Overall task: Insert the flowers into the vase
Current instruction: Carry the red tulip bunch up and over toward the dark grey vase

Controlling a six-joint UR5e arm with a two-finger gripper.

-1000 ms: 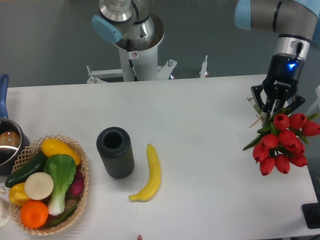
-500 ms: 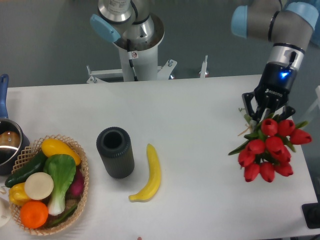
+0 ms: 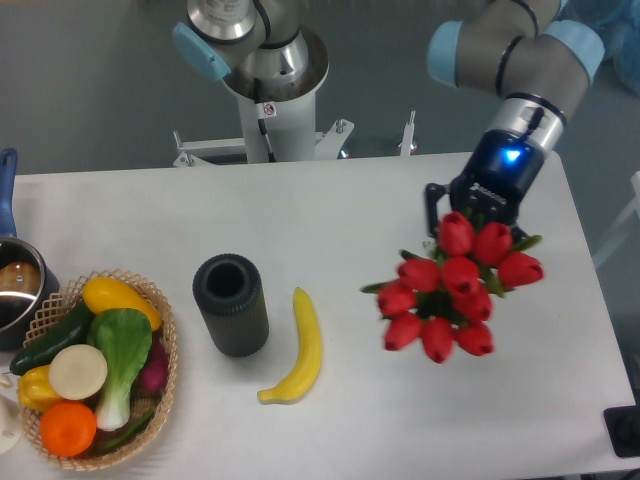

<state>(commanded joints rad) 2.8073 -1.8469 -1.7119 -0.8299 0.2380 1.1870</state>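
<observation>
One bunch of red tulip flowers (image 3: 446,296) hangs clenched in the black gripper (image 3: 470,222) – the dark ribbed vase (image 3: 231,304) stands well apart to its left, mouth up.

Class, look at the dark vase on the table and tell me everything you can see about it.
The vase is a dark grey-black cylinder with fine ribs running round its side, matte in look. It stands upright on the white table, and its round mouth is open and dark inside, with nothing showing in it. It sits between the wicker basket to one side and the banana to the other, touching neither. The flowers are well away from it.
</observation>
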